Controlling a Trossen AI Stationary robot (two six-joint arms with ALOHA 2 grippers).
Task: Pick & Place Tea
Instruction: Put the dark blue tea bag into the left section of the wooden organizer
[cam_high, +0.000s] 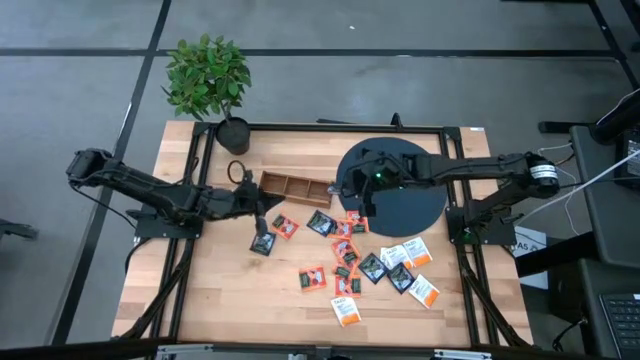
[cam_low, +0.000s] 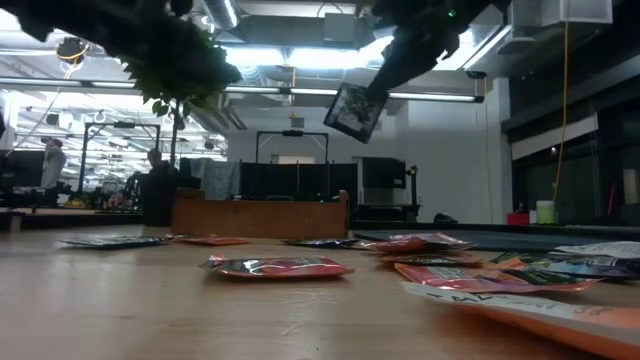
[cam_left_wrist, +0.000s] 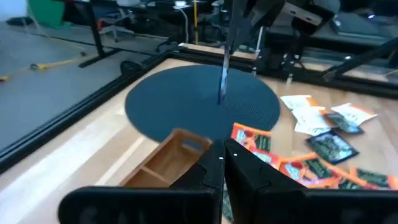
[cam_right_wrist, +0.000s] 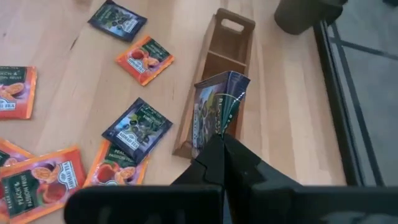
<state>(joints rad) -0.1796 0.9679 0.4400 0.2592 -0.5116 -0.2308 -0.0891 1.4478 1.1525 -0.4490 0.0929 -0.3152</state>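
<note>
My right tool (cam_right_wrist: 222, 140) is pinched shut on a dark sachet (cam_right_wrist: 214, 109), hanging over the near end of the wooden tray (cam_right_wrist: 219, 68). Next I lower it into a compartment (edge-on, squarely). Beyond, loose sachets (cam_high: 372, 268) litter the desk; left tool (cam_left_wrist: 222, 163), shut and empty, waits.

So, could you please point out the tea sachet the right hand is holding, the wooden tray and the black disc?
held tea sachet (cam_right_wrist: 214, 102): right wrist view, middle of its dark printed face.
wooden tray (cam_right_wrist: 235, 37): right wrist view, far end wall near the handle slot.
black disc (cam_high: 415, 205): high view, bare part of its surface.
</note>
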